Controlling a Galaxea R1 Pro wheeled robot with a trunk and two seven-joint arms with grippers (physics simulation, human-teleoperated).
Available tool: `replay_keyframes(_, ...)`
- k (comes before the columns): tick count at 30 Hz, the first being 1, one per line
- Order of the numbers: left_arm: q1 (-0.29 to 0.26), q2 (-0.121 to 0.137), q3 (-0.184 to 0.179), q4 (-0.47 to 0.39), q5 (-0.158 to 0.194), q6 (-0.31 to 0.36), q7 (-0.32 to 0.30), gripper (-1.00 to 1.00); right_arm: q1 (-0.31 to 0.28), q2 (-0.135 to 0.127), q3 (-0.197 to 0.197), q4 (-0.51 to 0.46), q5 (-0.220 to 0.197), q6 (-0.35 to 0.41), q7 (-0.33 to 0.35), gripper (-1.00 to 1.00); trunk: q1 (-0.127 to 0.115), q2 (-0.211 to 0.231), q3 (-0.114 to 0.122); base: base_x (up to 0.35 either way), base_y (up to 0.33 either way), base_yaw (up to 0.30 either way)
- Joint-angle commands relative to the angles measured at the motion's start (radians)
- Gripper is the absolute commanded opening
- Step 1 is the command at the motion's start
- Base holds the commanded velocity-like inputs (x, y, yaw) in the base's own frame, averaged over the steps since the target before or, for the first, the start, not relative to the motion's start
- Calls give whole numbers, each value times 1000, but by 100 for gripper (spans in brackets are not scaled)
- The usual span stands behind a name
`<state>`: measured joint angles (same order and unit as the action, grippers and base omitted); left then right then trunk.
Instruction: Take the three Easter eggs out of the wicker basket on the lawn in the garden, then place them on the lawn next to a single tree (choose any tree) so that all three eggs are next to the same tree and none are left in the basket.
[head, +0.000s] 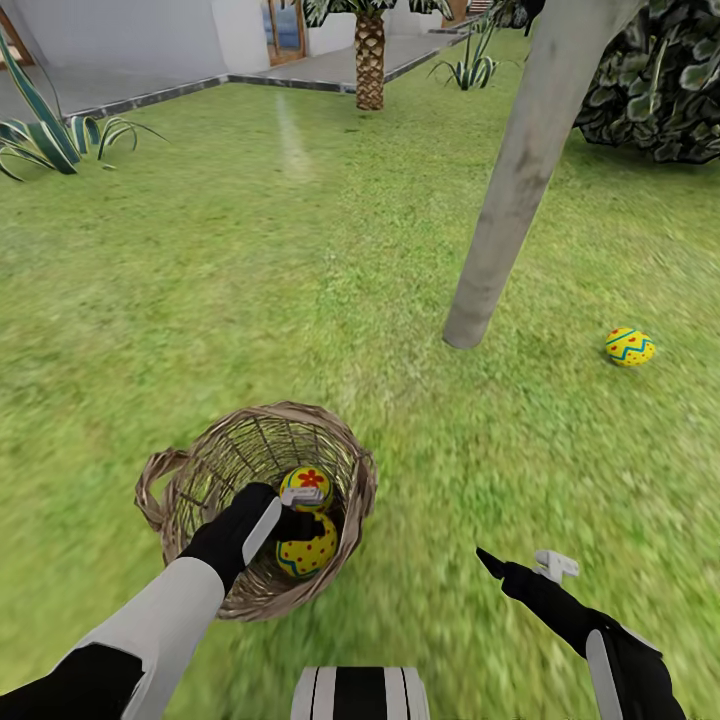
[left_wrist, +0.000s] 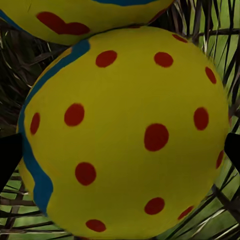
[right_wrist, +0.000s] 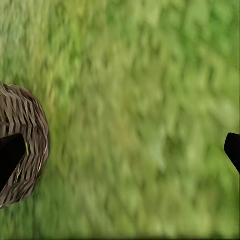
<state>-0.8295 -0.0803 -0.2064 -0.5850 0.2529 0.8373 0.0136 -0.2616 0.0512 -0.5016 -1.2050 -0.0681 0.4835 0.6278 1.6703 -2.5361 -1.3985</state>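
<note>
Left wrist view: the left gripper (head: 300, 510) sits wide open astride the red-dotted egg (left_wrist: 130, 135) inside the wicker basket (head: 190, 470). Recommend centring the fingertips before closing. The right gripper (right_wrist: 120, 150) hangs open, empty.

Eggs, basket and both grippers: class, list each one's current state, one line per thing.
Zigzag egg: on lawn near tree.
Dotted egg: in basket.
Flower egg: in basket.
Left gripper: open around dotted egg.
Right gripper: open, empty.
</note>
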Motion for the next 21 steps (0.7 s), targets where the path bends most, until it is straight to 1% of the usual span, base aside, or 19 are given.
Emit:
replay_keyframes(1,0,1,-3,-1,4,3,2,100,-1,1,-3,-1,-7,9,3,100,0,0,-1,0,0,0)
replay_keyframes(21,0,1,-4,-1,2,3,2,100,-1,1,-3,-1,-7,9,3,100,0,0,-1,0,0,0)
